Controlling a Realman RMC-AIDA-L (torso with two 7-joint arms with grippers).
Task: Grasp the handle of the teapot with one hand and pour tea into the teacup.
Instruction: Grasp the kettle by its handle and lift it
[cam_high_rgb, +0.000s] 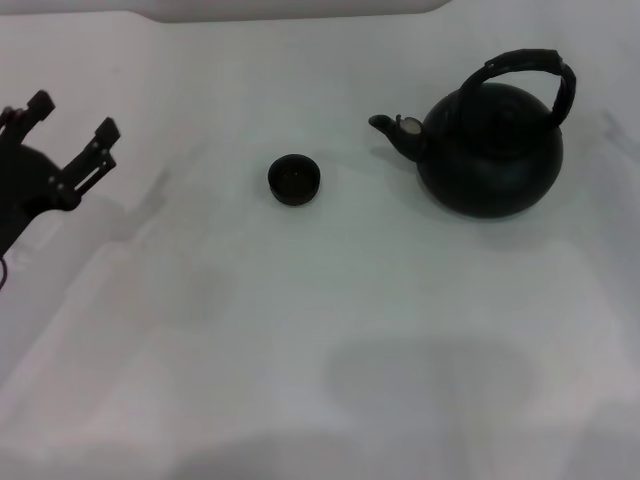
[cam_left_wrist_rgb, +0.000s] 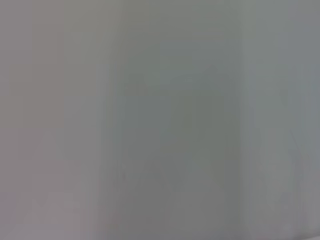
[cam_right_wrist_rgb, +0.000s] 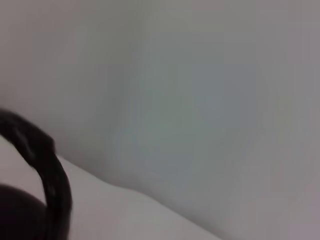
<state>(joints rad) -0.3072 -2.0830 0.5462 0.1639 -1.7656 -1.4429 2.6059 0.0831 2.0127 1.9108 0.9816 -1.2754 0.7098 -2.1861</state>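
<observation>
A white bench (cam_high_rgb: 300, 330) carries a small dark teacup (cam_high_rgb: 295, 180) near its middle. Beyond it toward the far right corner stands the black teapot (cam_high_rgb: 490, 150), spout toward the cup, its arched handle (cam_high_rgb: 530, 70) upright and untouched. Nothing looks begun: gripping and pouring remain. The left gripper (cam_high_rgb: 72, 128) hovers at the left edge, jaws wide, empty. The right gripper is unseen.

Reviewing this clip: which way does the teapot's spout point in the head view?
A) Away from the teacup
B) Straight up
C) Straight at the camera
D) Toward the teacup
D: the teapot sits upright on the robot's right, and its spout points left, toward the teacup, which stands apart from it.
</observation>
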